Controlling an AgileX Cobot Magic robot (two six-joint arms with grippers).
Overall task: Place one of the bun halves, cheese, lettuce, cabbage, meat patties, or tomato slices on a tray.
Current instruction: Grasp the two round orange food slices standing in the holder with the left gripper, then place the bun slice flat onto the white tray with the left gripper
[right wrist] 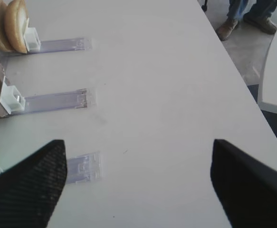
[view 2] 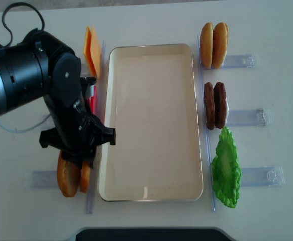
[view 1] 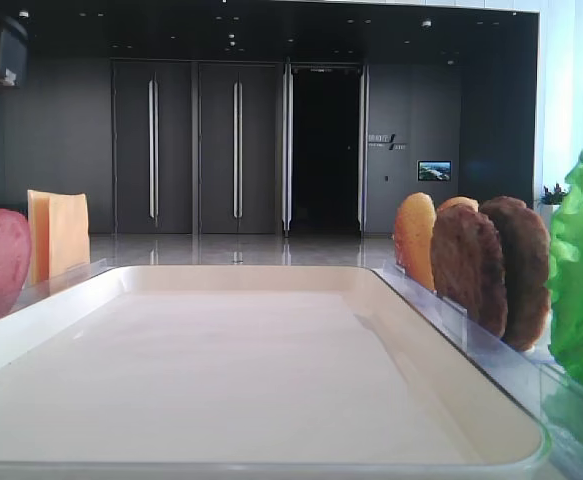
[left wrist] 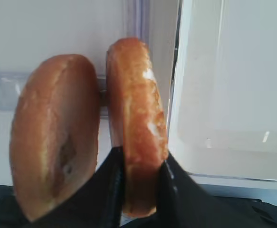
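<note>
My left gripper [left wrist: 140,186] is shut on the upper edge of one upright bun half [left wrist: 136,118]; the other bun half [left wrist: 52,137] stands just to its left. From above, the left gripper [view 2: 86,159] is over this pair [view 2: 68,176], beside the tray's left rim. The cream-white tray [view 2: 151,120] holds nothing. Right of it stand two more bun halves [view 2: 212,45], two meat patties [view 2: 214,105] and the lettuce [view 2: 226,168]. The cheese [view 2: 91,50] stands at the far left, and the left arm mostly hides a red tomato slice [view 2: 92,100]. My right gripper [right wrist: 137,159] hangs open over bare table.
Clear plastic racks [right wrist: 55,101] lie on the white table to the right of the tray, and one [right wrist: 83,167] is just beside my right gripper's left finger. The table's edge runs along the right of the right wrist view, with a person's feet [right wrist: 247,19] beyond it.
</note>
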